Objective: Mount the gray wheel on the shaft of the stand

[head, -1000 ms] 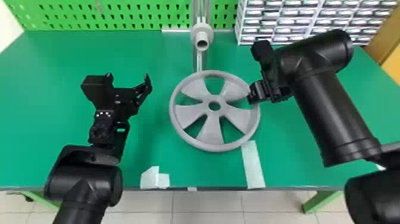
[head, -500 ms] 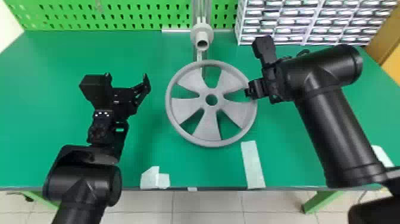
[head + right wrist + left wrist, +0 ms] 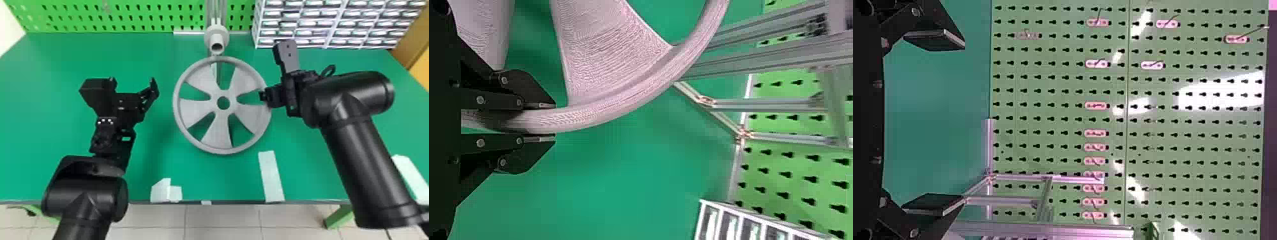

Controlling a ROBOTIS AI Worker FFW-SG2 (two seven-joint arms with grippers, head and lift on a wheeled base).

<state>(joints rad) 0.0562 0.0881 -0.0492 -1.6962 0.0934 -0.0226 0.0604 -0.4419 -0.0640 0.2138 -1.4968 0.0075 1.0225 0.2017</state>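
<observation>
Counted: my left tool (image 3: 132, 83) and right tool (image 3: 263, 95), two; gray wheel (image 3: 214, 102), one; blades (image 3: 218, 127), five; stand (image 3: 217, 11), one; shaft (image 3: 217, 36), one; tabletop (image 3: 48, 127), one; pegboard (image 3: 143, 16), one; white patches (image 3: 271, 175), at least four.

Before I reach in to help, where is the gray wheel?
In the head view, the gray wheel is central, nearer the robot than the shaft, its right rim in the right gripper.

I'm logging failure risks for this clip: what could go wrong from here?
The gray wheel is pinched only at its rim by the jaws of the right gripper, so it might twist or slip.
Its center hole isn't lined up with the shaft; pushing early could jam it.
The left gripper isn't supporting the far side, which could sag.
</observation>
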